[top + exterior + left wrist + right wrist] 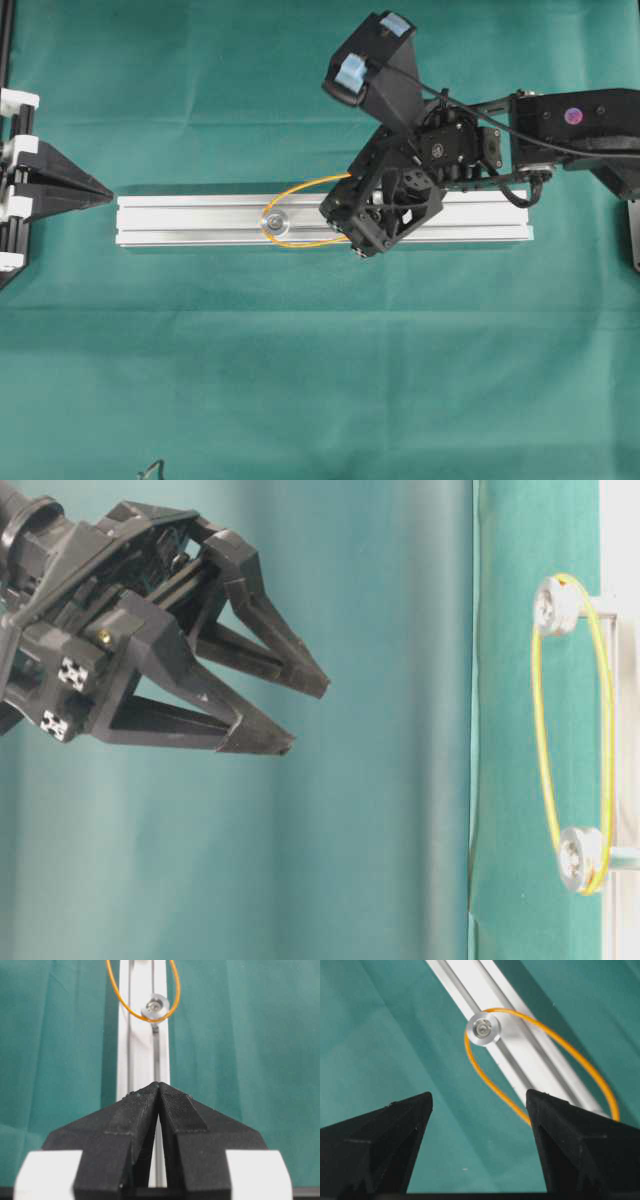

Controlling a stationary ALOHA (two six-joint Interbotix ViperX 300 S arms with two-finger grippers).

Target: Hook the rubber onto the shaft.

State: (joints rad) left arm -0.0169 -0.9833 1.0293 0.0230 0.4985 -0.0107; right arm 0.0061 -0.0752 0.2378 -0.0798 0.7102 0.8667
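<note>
The orange rubber (300,213) is lying across the silver rail (200,221) on the green tabletop (300,380). Its left end is sitting around one round shaft (274,223). The low side view is showing it stretched around a second shaft (580,858) too, so the hooking looks done. The right gripper (479,1110) is hanging over the right end of the loop with its fingers (395,1130) spread wide and holding nothing. It should be rising slowly and straight up, so no tip is catching the thin cord. The left gripper (159,1091) is waiting near the rail's left end, fingers pressed together and empty
</note>
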